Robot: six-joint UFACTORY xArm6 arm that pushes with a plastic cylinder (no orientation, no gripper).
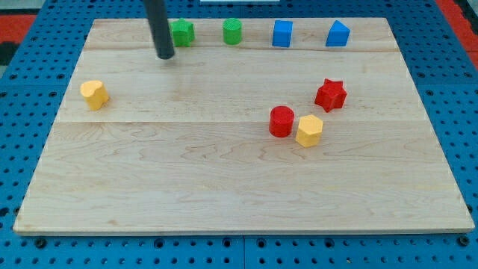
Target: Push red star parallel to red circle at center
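Note:
The red star (331, 95) lies at the view's right of the board's middle. The red circle (281, 121) lies below and to the left of it, touching a yellow hexagon (309, 131) on its right. My tip (165, 55) is near the view's top left, just left of a green block (181, 32), far from both red blocks.
A second green block, round (233, 31), a blue cube (282, 33) and a blue block with a sloped top (337, 33) stand in a row along the top edge. A yellow block (95, 94) lies at the left. The wooden board (239, 194) sits on a blue pegboard.

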